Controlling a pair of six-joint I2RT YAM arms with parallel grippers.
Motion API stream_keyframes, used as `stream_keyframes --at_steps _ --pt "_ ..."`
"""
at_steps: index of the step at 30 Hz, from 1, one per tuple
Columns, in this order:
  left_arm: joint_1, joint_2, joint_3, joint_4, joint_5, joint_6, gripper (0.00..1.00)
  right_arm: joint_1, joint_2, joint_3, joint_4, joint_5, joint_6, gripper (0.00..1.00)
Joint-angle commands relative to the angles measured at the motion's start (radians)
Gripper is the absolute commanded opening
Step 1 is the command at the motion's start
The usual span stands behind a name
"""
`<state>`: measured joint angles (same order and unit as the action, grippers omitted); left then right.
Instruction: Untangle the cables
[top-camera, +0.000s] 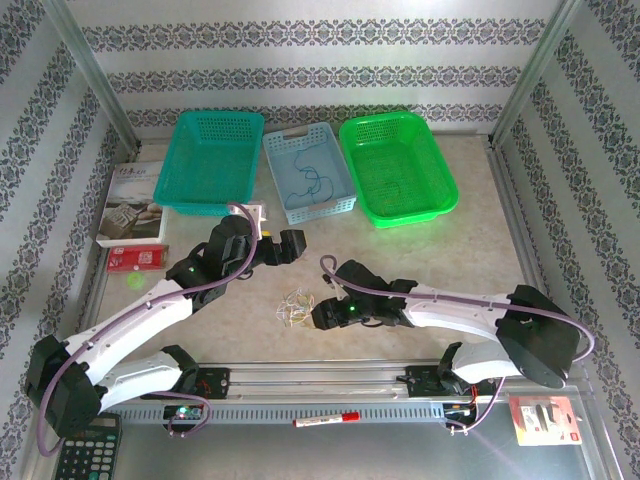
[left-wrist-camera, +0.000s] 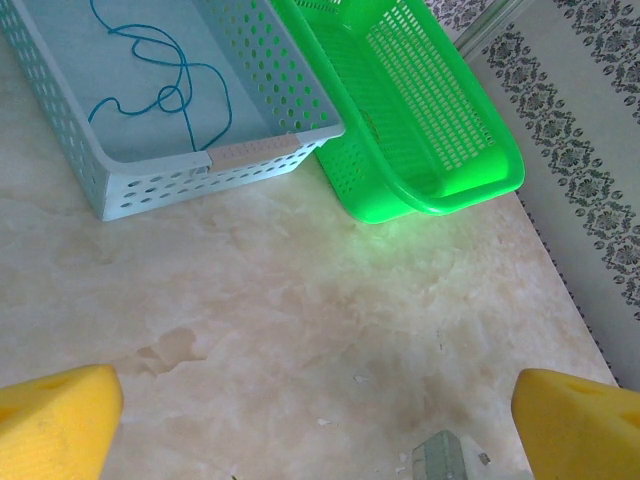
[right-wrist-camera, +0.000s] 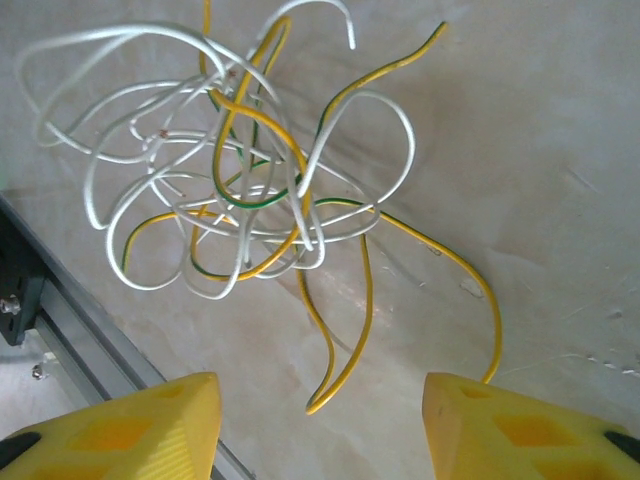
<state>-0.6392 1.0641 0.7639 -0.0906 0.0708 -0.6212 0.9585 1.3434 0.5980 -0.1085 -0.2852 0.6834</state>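
Top external, pale marbled table (top-camera: 420, 250), floral-striped walls (top-camera: 330, 60), tangled cables (top-camera: 297, 305)

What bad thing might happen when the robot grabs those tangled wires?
The white and yellow wires are looped through each other, so the right arm's open jaws might pinch several at once and pull the knot tighter. The bunch lies close to the metal rail at the table's edge; a tug could drag wires onto it.

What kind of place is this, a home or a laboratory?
Likely a robot test cell, not a home: wallpapered panels in a metal frame, two robot arms mounted on a rail along the table, and plastic sorting baskets.
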Motion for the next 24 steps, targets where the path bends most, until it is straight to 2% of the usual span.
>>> stream_keyframes --at_steps 1,4,11,12,24 --pt "0.011 0.008 0.024 -0.001 -0.009 0.012 1.00 0.011 0.025 0.000 0.029 -0.008 0.013 0.54" --pt "0.012 0.010 0.023 -0.001 -0.009 0.012 1.00 0.011 0.045 0.003 0.041 -0.013 0.011 0.46" --pt "0.011 0.004 0.014 0.001 -0.009 0.012 1.00 -0.013 0.027 0.068 -0.018 0.000 -0.034 0.03" --pt "0.012 0.003 0.012 0.001 -0.009 0.014 1.00 -0.027 0.012 0.084 -0.037 0.008 -0.047 0.00" --pt "0.011 -0.014 -0.014 0.009 -0.009 0.012 1.00 -0.213 -0.201 0.185 -0.122 0.046 -0.087 0.00"
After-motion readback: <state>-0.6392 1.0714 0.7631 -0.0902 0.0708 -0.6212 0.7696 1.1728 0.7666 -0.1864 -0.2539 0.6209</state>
